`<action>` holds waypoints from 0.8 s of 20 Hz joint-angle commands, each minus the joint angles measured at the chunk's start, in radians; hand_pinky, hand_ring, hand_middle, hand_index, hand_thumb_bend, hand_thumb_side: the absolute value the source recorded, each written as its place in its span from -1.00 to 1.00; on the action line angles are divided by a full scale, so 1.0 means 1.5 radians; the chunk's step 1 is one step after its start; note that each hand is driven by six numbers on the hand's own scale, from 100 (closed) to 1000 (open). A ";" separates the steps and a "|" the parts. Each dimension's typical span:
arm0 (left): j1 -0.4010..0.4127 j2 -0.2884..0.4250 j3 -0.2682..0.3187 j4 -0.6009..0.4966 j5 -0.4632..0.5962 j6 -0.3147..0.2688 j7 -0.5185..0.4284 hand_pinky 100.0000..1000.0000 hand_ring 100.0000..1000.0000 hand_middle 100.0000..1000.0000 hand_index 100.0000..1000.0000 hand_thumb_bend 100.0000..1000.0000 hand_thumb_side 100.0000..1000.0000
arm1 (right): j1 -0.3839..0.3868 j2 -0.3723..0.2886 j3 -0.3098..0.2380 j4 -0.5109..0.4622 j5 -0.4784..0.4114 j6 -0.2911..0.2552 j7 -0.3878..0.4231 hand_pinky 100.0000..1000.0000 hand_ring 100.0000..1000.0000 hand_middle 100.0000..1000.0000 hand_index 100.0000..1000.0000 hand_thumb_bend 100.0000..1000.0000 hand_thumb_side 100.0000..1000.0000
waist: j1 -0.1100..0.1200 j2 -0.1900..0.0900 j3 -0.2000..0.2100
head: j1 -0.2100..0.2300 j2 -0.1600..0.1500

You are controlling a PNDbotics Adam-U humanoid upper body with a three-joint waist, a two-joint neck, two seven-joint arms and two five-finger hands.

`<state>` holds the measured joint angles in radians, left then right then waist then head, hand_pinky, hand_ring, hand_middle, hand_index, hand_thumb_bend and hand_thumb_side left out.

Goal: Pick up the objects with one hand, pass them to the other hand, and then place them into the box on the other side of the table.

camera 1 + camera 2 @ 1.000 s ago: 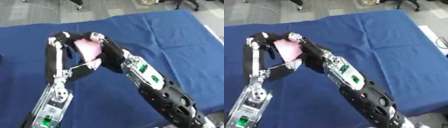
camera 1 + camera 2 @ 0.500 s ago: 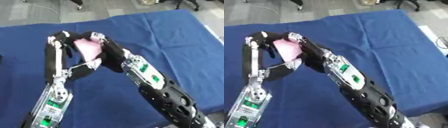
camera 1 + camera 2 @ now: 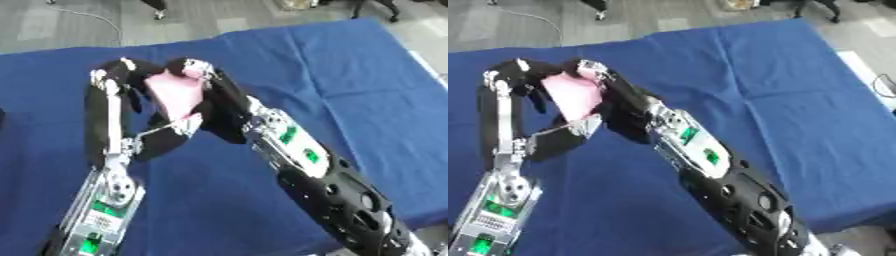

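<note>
Above the blue tabletop (image 3: 350, 75), left hand (image 3: 118, 82) and right hand (image 3: 206, 82) both clasp a pink object (image 3: 175, 95); mistimed release risks dropping it.

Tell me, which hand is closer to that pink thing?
Neither clearly: both touch the pink thing. The left hand is curled round its left side; the right hand is curled round its right side.

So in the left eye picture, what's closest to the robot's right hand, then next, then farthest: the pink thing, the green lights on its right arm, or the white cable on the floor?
1. The pink thing: held between the right hand and left hand.
2. The green lights: lower right, down its right arm.
3. The white cable: top left, on the floor beyond the table.
</note>
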<state>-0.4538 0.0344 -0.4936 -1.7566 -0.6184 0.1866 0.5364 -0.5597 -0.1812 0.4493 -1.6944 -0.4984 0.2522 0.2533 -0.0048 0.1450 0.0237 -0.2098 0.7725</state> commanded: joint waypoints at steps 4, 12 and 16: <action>-0.002 0.018 0.033 -0.015 -0.012 0.006 0.005 -0.73 -0.86 -1.00 -0.42 -0.60 -1.00 | -0.008 -0.001 -0.002 -0.017 -0.014 -0.010 -0.009 0.37 0.37 0.35 0.58 -0.91 1.00 | -0.006 -0.007 0.000 | -0.002 -0.002; 0.008 0.022 0.030 -0.034 -0.030 0.001 -0.002 -0.73 -0.86 -1.00 -0.42 -0.62 -1.00 | -0.005 0.006 -0.009 0.007 -0.051 -0.014 -0.102 0.39 0.40 0.42 0.60 -0.66 1.00 | -0.006 -0.007 -0.001 | -0.001 -0.002; 0.015 0.027 0.030 -0.038 -0.037 0.002 0.003 -0.73 -0.86 -1.00 -0.42 -0.62 -1.00 | -0.005 0.007 -0.009 0.001 -0.078 -0.017 -0.138 0.39 0.40 0.42 0.60 -0.66 1.00 | -0.005 -0.007 -0.001 | -0.001 -0.002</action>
<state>-0.4302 0.0439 -0.4809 -1.7897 -0.6644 0.1855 0.5310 -0.5598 -0.1529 0.4695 -1.6825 -0.5953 0.2324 0.0717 -0.0048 0.1450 0.0219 -0.2104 0.7725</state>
